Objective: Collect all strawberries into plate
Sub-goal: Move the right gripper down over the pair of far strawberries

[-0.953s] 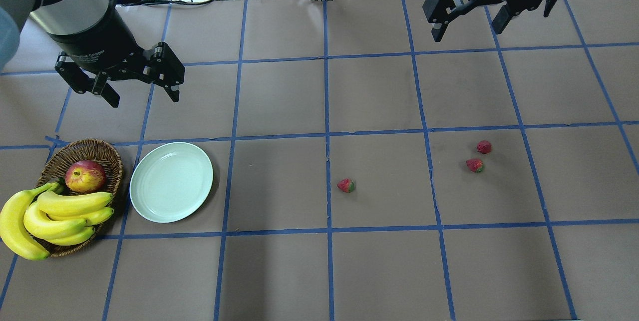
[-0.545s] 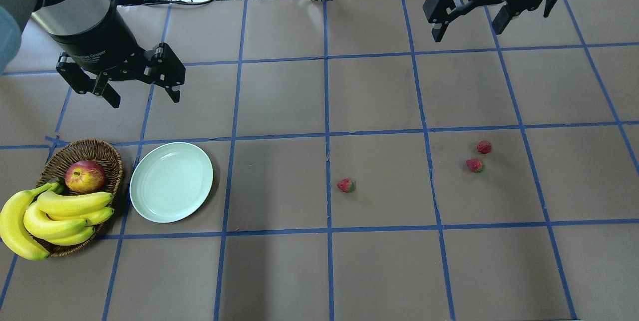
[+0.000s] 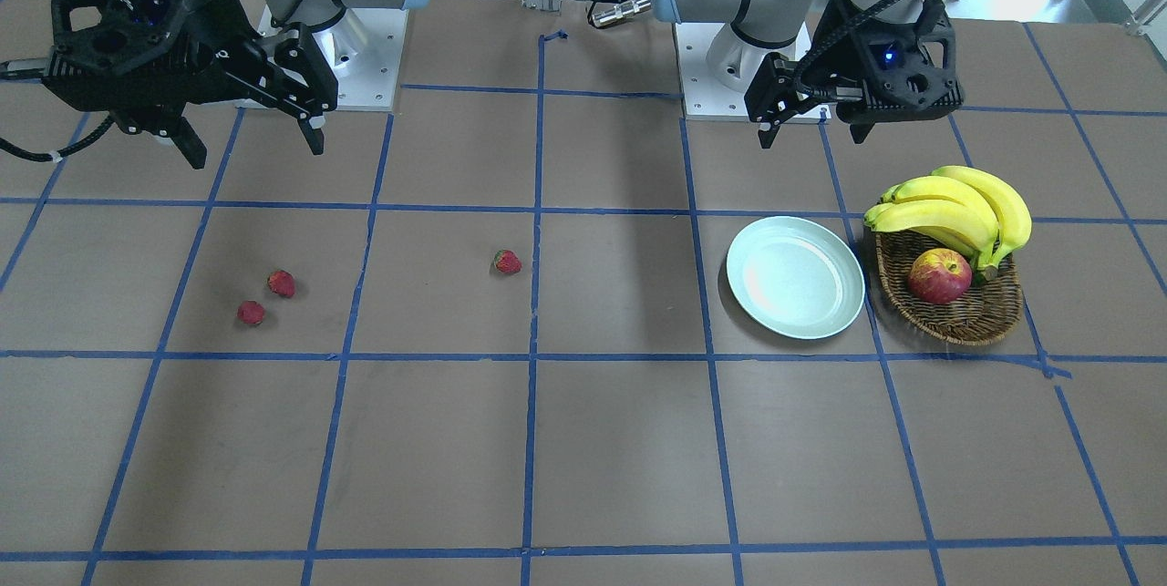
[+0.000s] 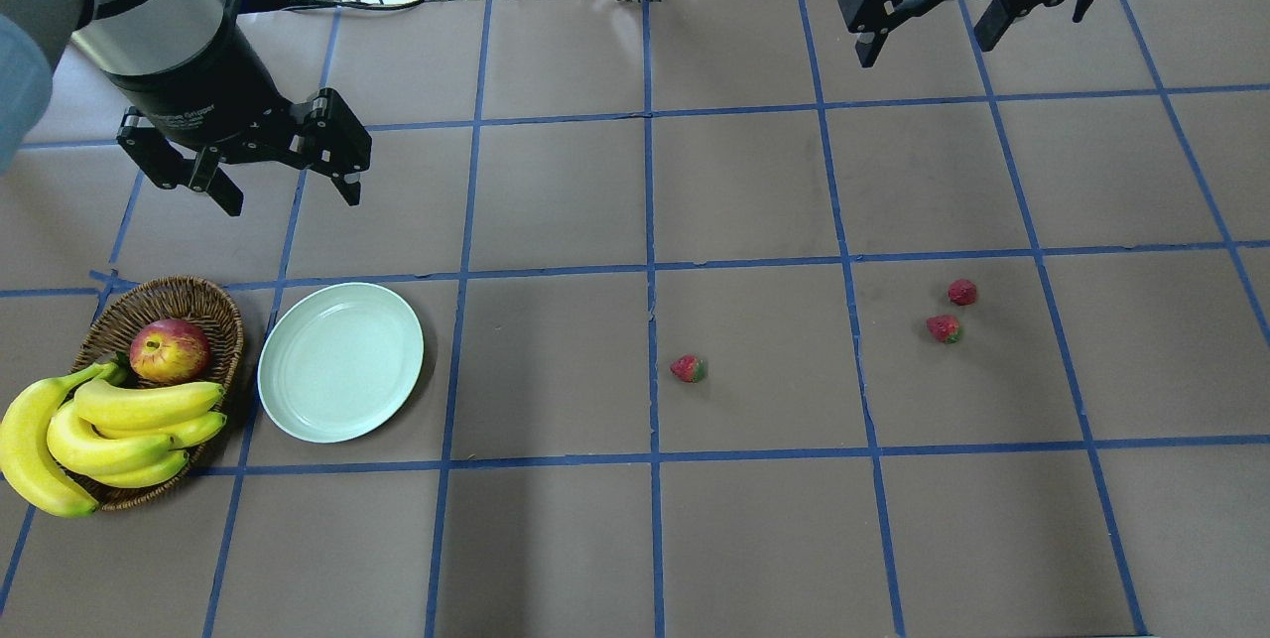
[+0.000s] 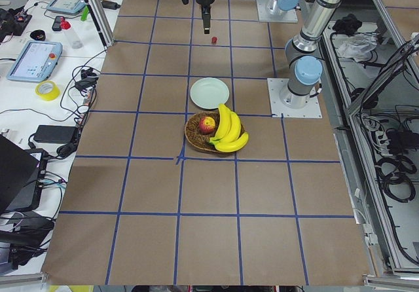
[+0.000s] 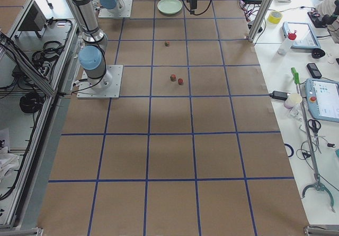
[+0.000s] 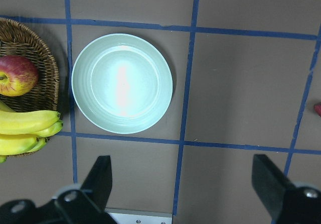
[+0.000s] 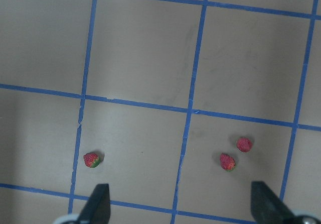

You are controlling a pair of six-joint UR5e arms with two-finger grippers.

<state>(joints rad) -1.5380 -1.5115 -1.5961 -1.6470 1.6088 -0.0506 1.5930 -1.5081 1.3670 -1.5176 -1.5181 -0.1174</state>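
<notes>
Left gripper point(image 4: 291, 201) hovers spread wide just beyond the plate point(image 4: 340, 362) — right gripper point(image 4: 925, 50), also spread, hangs far beyond three strawberries point(image 4: 687, 368).

three small red strawberries point(image 4: 687, 368), two close together, mint plate point(image 4: 340, 362) well apart

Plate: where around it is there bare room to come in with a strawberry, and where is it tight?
The plate holds nothing. Bare table runs from its rim to the lone strawberry, and across the squares on its side away from the left gripper. Tight side: the basket with apple and bananas sits close beside the rim.
</notes>
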